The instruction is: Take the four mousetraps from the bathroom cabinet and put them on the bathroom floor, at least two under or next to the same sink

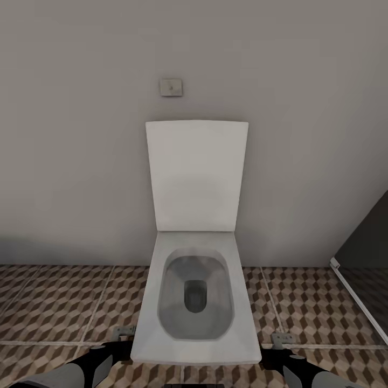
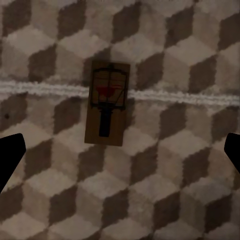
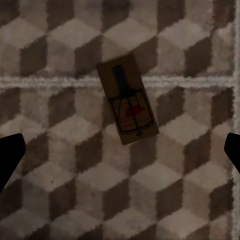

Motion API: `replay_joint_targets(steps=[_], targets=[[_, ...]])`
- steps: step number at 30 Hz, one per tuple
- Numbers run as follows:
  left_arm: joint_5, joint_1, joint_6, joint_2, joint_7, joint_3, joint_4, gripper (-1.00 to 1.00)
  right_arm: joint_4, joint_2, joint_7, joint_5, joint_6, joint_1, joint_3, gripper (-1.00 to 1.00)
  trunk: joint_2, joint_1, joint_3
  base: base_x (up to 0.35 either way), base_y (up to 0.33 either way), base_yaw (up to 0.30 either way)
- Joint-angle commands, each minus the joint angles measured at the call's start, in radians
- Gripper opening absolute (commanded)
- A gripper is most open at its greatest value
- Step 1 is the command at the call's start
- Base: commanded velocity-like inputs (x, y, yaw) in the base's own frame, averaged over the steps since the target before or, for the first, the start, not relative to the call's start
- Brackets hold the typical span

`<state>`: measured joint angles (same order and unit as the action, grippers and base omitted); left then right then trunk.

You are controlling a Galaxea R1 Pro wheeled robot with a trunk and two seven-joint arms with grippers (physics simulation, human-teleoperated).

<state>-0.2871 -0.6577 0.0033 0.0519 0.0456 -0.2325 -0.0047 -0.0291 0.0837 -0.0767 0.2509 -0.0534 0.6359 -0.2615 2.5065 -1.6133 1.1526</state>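
Observation:
One mousetrap lies flat on the bathroom floor just left of the toilet base, and a second mousetrap lies just right of it. In the left wrist view a brown mousetrap with a red bait pad rests across a grout line, below my open left gripper. My right gripper is open too, hanging over the other mousetrap. Nothing is held between either pair of fingers. The left gripper and right gripper sit low in the head view. The cabinet and the sink are out of view.
A white toilet with its lid raised stands straight ahead against the grey wall, between my two arms. A small flush plate is on the wall above. A dark glass panel with a pale frame stands at the right.

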Motion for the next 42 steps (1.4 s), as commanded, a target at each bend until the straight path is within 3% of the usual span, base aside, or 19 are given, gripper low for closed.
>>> replay_joint_targets(steps=[1,33,42], targets=[[-0.011,0.000,0.001,0.000,0.004,-0.008,0.000,1.00,-0.003,0.001,-0.002,0.008,-0.005,0.001,-0.009,1.00,0.000,0.000,0.001,0.000,0.000,0.000],[-0.012,0.000,0.000,0.000,0.004,-0.008,0.000,1.00,-0.003,0.001,-0.001,0.008,-0.006,0.001,-0.009,1.00,0.000,0.000,0.001,0.000,0.000,0.000],[-0.012,0.000,0.001,0.000,0.004,-0.008,0.000,1.00,-0.003,0.001,-0.001,0.008,-0.006,0.001,-0.009,1.00,-0.002,0.004,-0.034,0.000,0.000,0.000]])
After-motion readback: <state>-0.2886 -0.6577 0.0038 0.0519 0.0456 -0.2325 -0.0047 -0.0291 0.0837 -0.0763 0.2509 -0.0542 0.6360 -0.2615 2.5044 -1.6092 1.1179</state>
